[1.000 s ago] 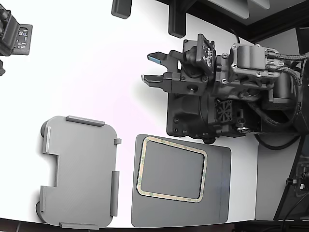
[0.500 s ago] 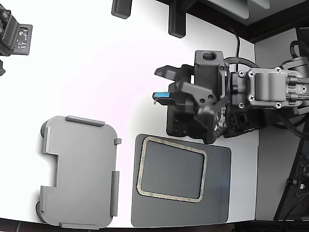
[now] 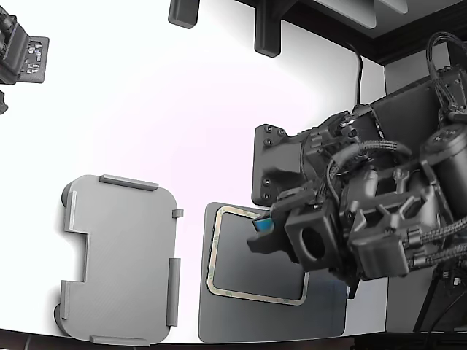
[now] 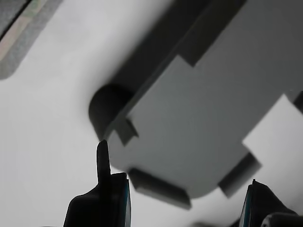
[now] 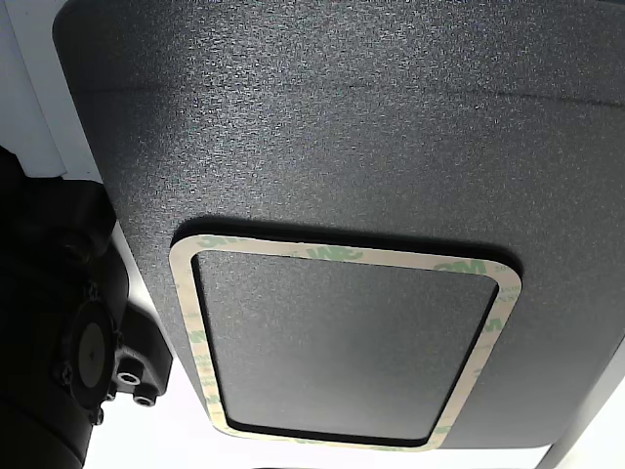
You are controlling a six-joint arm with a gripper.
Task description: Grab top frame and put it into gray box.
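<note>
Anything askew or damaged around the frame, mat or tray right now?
Nothing stands out. The top frame lies flat on the dark mat, border unbroken where visible; the arm hides its far corner in the exterior view. The gray box sits apart, empty, tabs in place. The gripper is open, holding nothing.

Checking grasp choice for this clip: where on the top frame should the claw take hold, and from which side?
The top frame lies flat on the dark mat, thin, its centre open. Probably best is a narrow border strip at the end nearest the gray box, coming from above with one finger inside the opening. That end is uncovered; the claw hangs open over the other part.
</note>
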